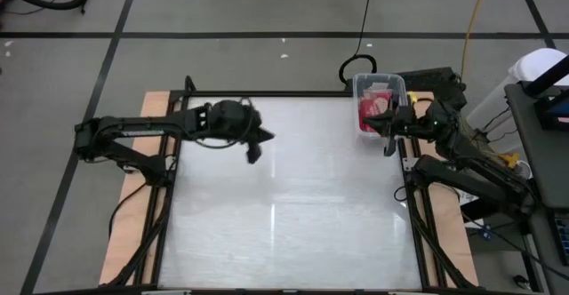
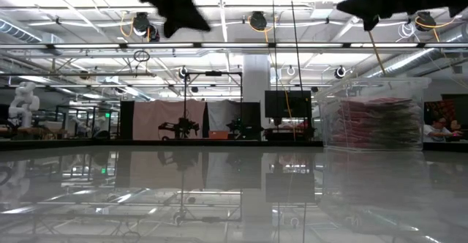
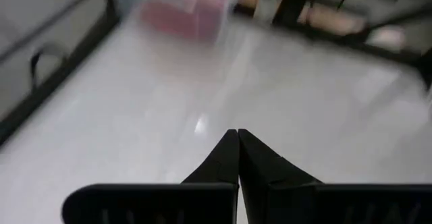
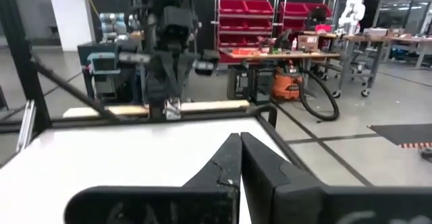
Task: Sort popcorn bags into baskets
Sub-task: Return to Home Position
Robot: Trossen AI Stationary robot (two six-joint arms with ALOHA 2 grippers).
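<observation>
A clear plastic basket stands at the table's far right corner, filled with stacked red popcorn bags. In the low view the basket shows the bags piled flat inside. The left wrist view catches it blurred. My left gripper hovers shut above the table's far middle, its fingertips together. My right gripper hangs shut beside the basket's near edge, fingertips closed, holding nothing. Both are raised above the tabletop.
The white tabletop has a black frame rail along its far edge and wooden strips at both sides. Equipment stands past the right edge. The room behind holds shelves and a shop vacuum.
</observation>
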